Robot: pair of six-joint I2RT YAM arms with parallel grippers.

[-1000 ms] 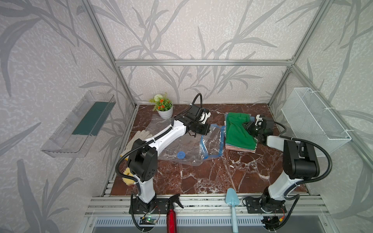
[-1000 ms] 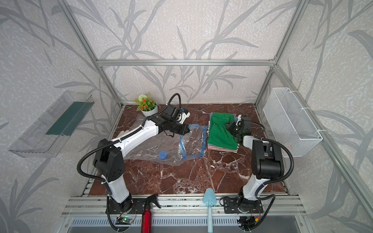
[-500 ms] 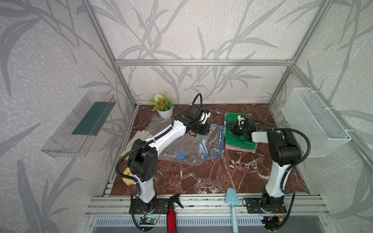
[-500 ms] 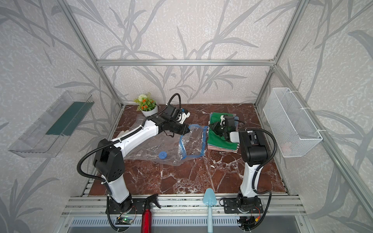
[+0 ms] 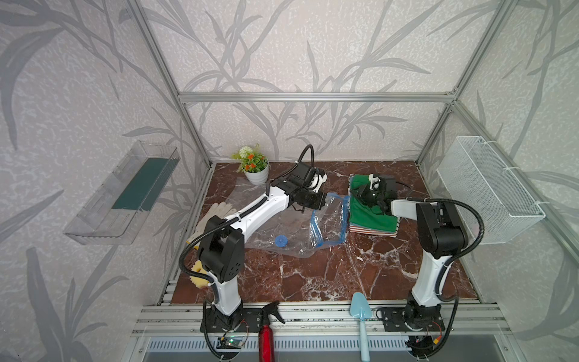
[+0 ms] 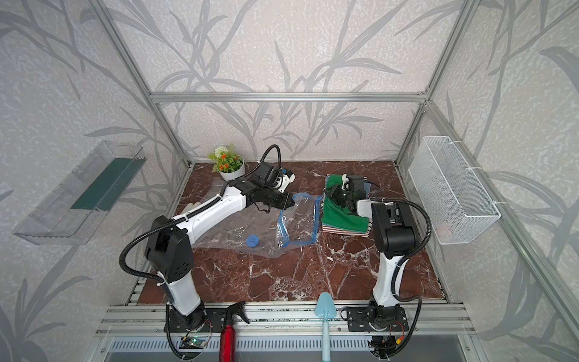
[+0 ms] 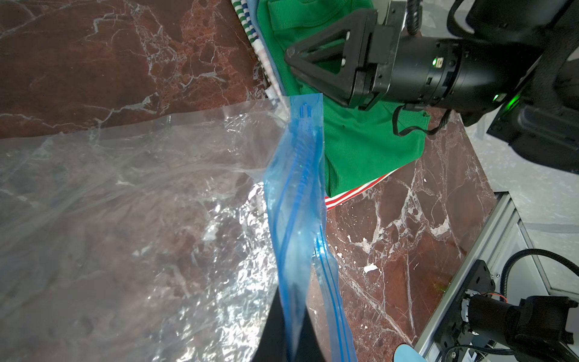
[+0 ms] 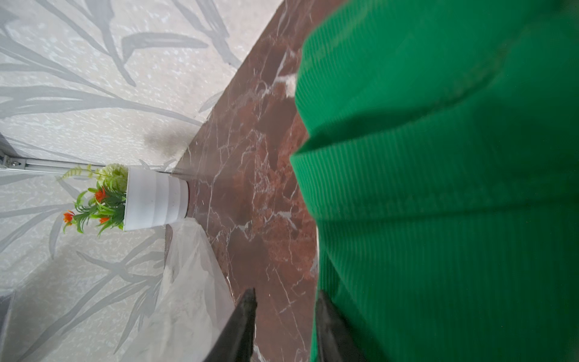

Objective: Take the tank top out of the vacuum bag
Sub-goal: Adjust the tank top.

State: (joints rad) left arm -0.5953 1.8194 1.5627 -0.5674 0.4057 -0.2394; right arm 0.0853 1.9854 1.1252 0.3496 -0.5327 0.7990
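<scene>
Left claw (image 5: 323, 200) clamps blue zip strip (image 7: 297, 188) of vacuum bag (image 5: 282, 219), which lies on surface (image 5: 313, 275). Right claw (image 8: 286, 294) narrow gap, gripping nothing, at the edge of green tank top (image 5: 369, 213), outside bag on clothes pile (image 5: 372, 231).

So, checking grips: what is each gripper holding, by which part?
Left gripper pinches the vacuum bag by its blue zip-seal edge; right gripper, open at the green tank top, holds nothing.

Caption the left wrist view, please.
Left end effector grips the vacuum bag by its blue strip, beside a green garment.
</scene>
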